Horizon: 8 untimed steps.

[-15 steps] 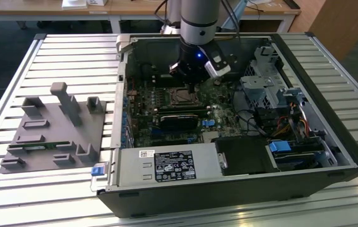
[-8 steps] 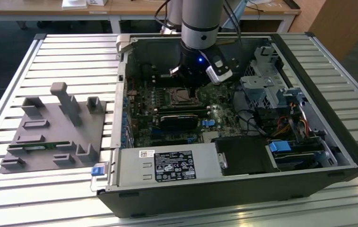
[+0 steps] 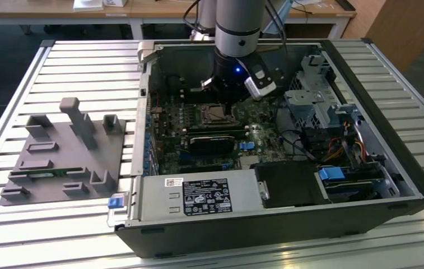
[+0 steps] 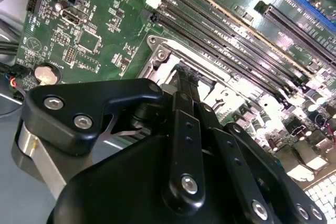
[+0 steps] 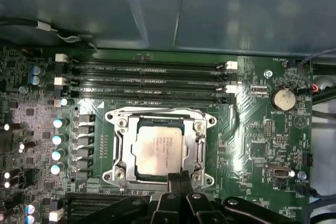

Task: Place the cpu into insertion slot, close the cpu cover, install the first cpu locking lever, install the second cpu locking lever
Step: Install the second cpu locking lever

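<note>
Gripper point(image 5: 180, 178) right over socket, fingers pressed together, gripping nothing; cpu point(image 5: 157, 150) seated flat just beyond fingertips; cpu cover point(image 5: 160, 115) framing it, apparently down; 1 arm.

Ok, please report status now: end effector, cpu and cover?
End effector low over the socket edge, fingers together. Cpu seated in the slot. Cpu cover lies closed around it. Nothing in the way.

Silver-grey arm tube point(image 3: 238, 22), blue light, black gripper point(image 4: 184, 85) linkage with silver screws.
</note>
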Each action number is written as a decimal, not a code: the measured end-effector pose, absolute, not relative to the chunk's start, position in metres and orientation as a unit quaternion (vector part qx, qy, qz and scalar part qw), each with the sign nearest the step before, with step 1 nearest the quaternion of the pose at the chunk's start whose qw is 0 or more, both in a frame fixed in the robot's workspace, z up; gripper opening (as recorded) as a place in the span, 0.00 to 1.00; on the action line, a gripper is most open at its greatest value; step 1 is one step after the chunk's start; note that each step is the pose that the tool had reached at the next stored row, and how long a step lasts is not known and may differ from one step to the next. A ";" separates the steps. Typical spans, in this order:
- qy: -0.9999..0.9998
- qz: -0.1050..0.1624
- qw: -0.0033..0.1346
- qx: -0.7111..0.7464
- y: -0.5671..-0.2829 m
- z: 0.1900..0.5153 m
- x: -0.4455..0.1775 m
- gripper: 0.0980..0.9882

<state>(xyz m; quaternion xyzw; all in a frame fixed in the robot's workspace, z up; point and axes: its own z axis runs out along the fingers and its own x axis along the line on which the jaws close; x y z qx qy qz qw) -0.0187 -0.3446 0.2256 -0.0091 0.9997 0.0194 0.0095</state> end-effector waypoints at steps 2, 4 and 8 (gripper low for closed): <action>1.000 0.020 0.009 -0.009 -0.349 0.226 -0.019 0.01; 1.000 0.021 0.010 -0.009 -0.354 0.226 -0.019 0.01; 1.000 0.021 0.009 -0.009 -0.360 0.226 -0.019 0.01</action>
